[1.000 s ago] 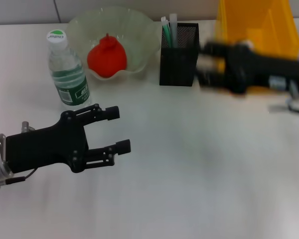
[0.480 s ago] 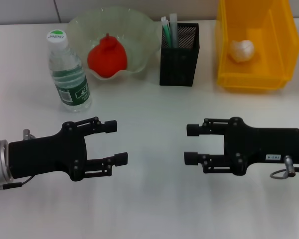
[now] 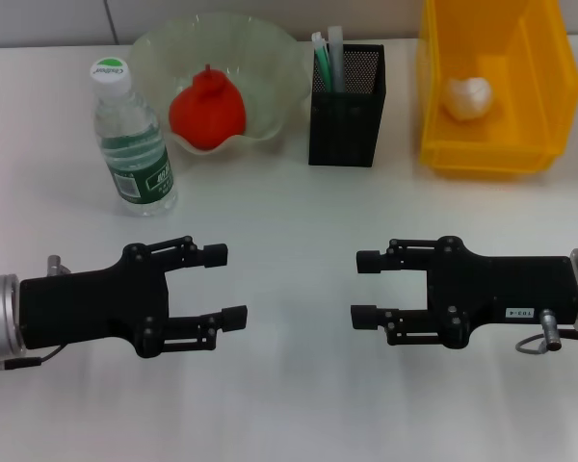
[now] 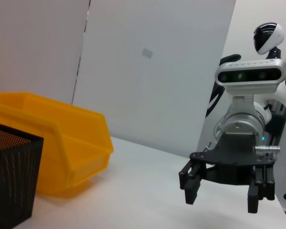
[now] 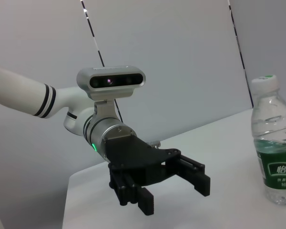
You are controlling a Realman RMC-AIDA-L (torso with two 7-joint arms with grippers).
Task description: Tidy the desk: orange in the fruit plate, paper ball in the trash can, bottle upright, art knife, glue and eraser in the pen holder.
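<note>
The orange (image 3: pixel 207 111) lies in the pale-green fruit plate (image 3: pixel 270 58) at the back. To its left the bottle (image 3: pixel 130 135) stands upright, cap on; it also shows in the right wrist view (image 5: pixel 276 143). The paper ball (image 3: pixel 467 96) rests inside the yellow trash can (image 3: pixel 491 144). Two slim white and green items (image 3: pixel 326 53) stick up from the black mesh pen holder (image 3: pixel 345 106); the eraser is hidden. My left gripper (image 3: pixel 226 285) and right gripper (image 3: pixel 364 288) hover open and empty over the near table, facing each other.
In the left wrist view the trash can (image 4: pixel 62 143) and pen holder (image 4: pixel 9 176) sit beside my right gripper (image 4: pixel 222 198). The right wrist view looks at my left gripper (image 5: pixel 174 195). White tabletop (image 3: pixel 289 212) lies between the grippers and the objects.
My right arm has pulled back from the trash can to the near table, leaving the paper ball in the can. The left gripper has shifted slightly toward the front.
</note>
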